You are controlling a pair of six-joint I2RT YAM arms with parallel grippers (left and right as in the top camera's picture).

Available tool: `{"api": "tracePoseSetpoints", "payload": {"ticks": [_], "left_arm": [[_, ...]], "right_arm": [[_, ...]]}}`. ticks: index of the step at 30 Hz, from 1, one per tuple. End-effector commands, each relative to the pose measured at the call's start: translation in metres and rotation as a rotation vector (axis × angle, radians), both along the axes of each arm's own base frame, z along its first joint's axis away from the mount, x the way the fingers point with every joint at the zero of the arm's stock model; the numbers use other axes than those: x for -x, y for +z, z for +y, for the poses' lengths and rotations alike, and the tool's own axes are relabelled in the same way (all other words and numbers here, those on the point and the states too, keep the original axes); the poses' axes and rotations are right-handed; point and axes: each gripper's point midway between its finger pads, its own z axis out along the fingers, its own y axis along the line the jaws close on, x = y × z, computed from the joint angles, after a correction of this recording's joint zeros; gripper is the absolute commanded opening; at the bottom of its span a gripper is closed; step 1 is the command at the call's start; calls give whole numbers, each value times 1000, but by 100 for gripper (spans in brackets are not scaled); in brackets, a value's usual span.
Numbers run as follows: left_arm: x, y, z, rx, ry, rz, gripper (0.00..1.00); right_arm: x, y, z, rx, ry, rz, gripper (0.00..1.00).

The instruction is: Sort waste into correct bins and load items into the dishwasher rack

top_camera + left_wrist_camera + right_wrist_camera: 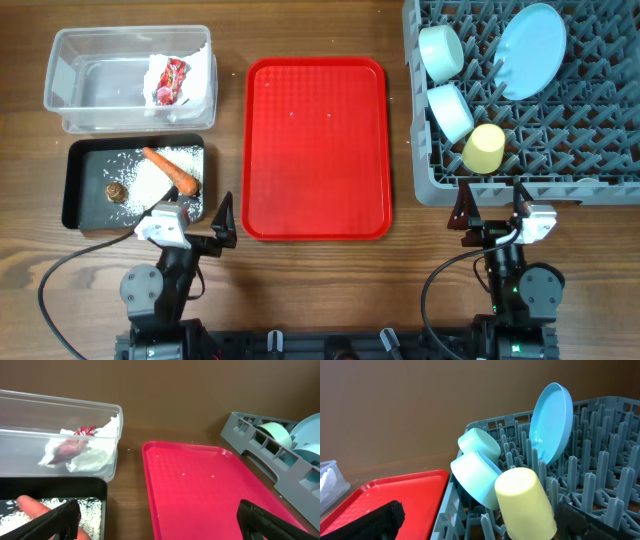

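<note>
**Waste in the bins, dishes in the rack, both jaws wide open**

Overhead, you see the tissue and wrapper in the tub. The carrot, rice and lump are in the black tray just beside it. The rack holds the plate, upper bowl, lower bowl and cup.

The left gripper and right gripper hang over the near bench, jaws fully apart, holding nothing.

In the left wrist view, you see the jaws frame the red tray. In the right wrist view, they frame the cup.
</note>
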Motion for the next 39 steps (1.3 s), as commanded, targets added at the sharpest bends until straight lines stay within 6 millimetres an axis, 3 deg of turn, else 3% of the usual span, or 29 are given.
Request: {"api": "tracePoseSetpoints", "payload": {"ticks": [1,39], "left_arm": [[2,5,3,-28,16,-49,100],[3,7,0,-25,1,-61,100]], "right_arm": [[0,2,-1,-7,-10,-9,100],[0,2,-1,-7,-10,-9,100]]}}
